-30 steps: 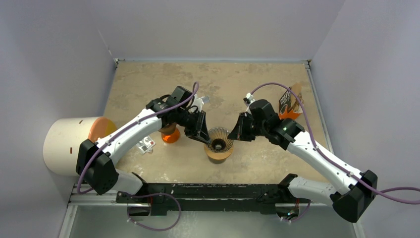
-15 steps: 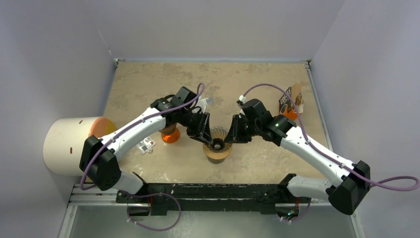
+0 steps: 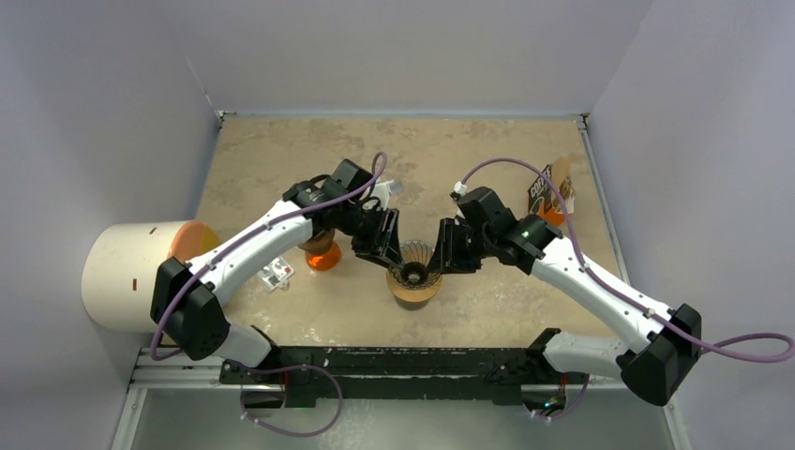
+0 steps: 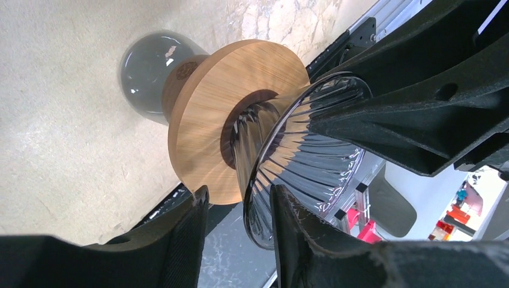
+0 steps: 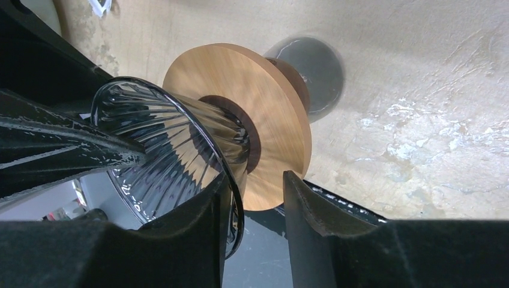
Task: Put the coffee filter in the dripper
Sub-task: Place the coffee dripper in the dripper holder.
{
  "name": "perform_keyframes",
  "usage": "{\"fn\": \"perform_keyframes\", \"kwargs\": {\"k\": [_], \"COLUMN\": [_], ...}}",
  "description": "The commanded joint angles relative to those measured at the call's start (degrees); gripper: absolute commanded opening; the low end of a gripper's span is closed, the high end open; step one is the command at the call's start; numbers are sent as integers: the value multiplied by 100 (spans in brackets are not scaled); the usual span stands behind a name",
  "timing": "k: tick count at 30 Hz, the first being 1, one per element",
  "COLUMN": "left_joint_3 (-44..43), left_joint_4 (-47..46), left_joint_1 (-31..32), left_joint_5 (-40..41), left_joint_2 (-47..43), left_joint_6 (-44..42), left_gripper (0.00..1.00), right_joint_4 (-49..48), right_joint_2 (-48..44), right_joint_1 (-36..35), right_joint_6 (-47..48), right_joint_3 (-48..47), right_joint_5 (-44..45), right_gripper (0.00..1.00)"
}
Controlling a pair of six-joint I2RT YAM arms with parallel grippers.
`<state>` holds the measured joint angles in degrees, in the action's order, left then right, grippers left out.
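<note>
The dripper (image 3: 413, 267), a clear ribbed glass cone with a wooden ring collar, stands near the table's middle on a smoky-grey glass cup (image 4: 150, 72). My left gripper (image 3: 386, 251) is open at its left rim. In the left wrist view (image 4: 237, 235) the glass rim (image 4: 259, 210) lies between the fingers, close to the right finger. My right gripper (image 3: 448, 255) is open at the right rim. In the right wrist view (image 5: 255, 231) its left finger (image 5: 201, 240) is inside the cone against the rim. The coffee filter is not in view.
An orange glass vessel (image 3: 323, 255) stands just left of the dripper, under my left arm. A small card (image 3: 277, 275) lies further left. A white cylinder (image 3: 127, 277) lies at the left edge. A black-and-orange packet (image 3: 548, 197) stands at the right wall.
My right gripper has stayed at the dripper's right rim. My left gripper has shifted slightly along the left rim. The dripper has stayed in place.
</note>
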<state>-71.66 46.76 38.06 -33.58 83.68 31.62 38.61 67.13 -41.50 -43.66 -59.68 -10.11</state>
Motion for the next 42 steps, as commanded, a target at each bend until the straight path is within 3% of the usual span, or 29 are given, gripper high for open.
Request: {"fn": "perform_keyframes", "kwargs": {"k": [1,14,22,29,32,42], "left_joint_3": [-368,-1078,-1493,-1512,-1502,-1233], "left_joint_4": [103,696,1019,846,749,434], "left_joint_1": [21,17,17,17,17,17], "left_joint_5": [105,517,1058,1726,2036,3528], "left_joint_2": [5,0,-122,-611,-825,-1491], "left_joint_6": [-228,-777,-1294,-1704,-1852,-2196], "left_gripper": [41,49,51,55,57,60], "right_joint_4": [256,797,1172,1138,1301,1145], "right_joint_2": [1,46,-114,-472,-377,-285], "right_joint_1": [10,60,132,158,195,750], "right_joint_6": [103,530,1132,1924,2221,3080], "right_joint_3": [-367,-1359,-2080,-2353,-2517,-2603], "right_joint_5": [127,783,1951,3288,3947,5043], "right_gripper": [41,50,53,53,57,64]}}
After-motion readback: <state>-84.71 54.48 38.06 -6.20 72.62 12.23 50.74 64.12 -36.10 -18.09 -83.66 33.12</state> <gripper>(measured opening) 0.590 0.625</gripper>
